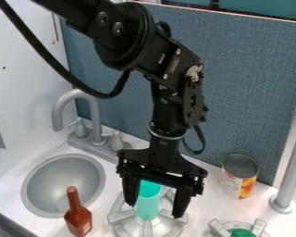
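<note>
The gripper (156,202) hangs over the silver stove burner (122,217) left of the view's bottom centre, its two fingers spread apart. Between and behind them, a teal cup (149,206) stands on the burner, its upper part partly covered by the gripper. A gap shows on the cup's right side, while the left finger overlaps its left edge; whether they touch I cannot tell. Left of the gripper, a brown bottle (78,219) is upright beside the sink.
The round grey sink (34,190) and its faucet (89,113) lie to the left. At right are a can (239,177), a grey post (291,171) and a second burner (219,228) with a green object (243,233). A blue-grey panel (255,92) rises behind.
</note>
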You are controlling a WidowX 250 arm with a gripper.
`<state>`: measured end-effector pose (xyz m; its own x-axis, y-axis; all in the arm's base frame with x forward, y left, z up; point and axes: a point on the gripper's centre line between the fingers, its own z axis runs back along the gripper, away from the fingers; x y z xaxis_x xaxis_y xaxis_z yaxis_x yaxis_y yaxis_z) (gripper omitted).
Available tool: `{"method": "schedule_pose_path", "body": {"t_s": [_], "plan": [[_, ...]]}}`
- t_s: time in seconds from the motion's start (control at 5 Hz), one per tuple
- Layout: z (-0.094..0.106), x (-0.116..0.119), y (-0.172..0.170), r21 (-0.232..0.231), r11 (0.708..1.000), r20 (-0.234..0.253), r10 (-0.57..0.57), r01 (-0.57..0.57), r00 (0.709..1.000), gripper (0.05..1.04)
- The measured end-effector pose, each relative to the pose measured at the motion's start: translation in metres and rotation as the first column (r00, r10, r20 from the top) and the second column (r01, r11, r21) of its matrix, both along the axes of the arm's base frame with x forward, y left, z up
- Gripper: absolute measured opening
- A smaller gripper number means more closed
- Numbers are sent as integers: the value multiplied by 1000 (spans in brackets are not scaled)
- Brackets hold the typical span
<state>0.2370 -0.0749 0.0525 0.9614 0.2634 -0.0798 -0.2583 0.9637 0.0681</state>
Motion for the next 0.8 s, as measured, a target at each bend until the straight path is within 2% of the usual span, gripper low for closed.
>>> {"method": "schedule_pose_path", "body": {"t_s": [0.2, 0.4, 0.6, 0.8], "plan": [[-5, -2, 1, 7, 1000, -22, 0, 0, 1000, 1009], [-14, 3, -16, -5, 997, -2, -80, 80, 997, 1009], [-29, 12, -51, -22, 977, 36, -211, 212, 977, 1009], [-43, 17, -77, -32, 952, 36, -302, 303, 953, 1009]]}}
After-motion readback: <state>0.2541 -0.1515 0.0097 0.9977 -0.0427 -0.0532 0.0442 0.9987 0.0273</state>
